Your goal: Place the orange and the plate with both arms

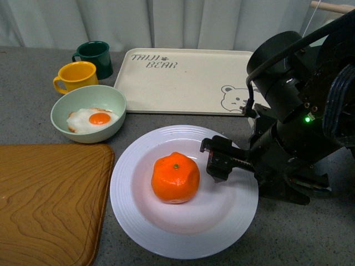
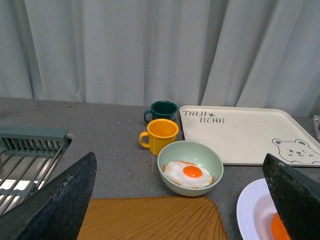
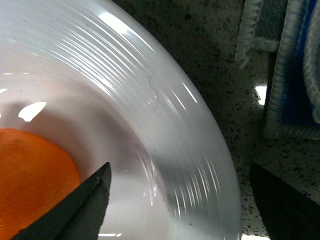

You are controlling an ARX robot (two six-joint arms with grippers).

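Right now my right gripper (image 1: pixel 217 159) sits low at the right side of the plate (image 1: pixel 138 219), its 2 fingers spread wide and gripping nothing. In the right wrist view, 1 finger (image 3: pixel 75 207) is inside the plate just beside the orange (image 1: pixel 175 177), the other is out over the grey table (image 1: pixel 310 238), and the ribbed rim runs between them. Whether either finger touches the plate I cannot tell.

The orange rests in the middle of the plate, green stem dot up, with a small gap between it and my gripper in the front view.

My left gripper (image 2: pixel 178 159) shows only in its own wrist view. Its 2 fingers are wide apart with nothing between them, raised above the table.

Behind the plate lie the cream bear tray (image 1: pixel 188 80) and the pale green bowl (image 1: pixel 113 119) holding a fried egg (image 1: pixel 91 119). Past the bowl stand the yellow mug (image 1: pixel 75 76) and the dark green mug (image 1: pixel 94 57). A wooden board (image 1: pixel 50 199) lies just beside the plate on its left.
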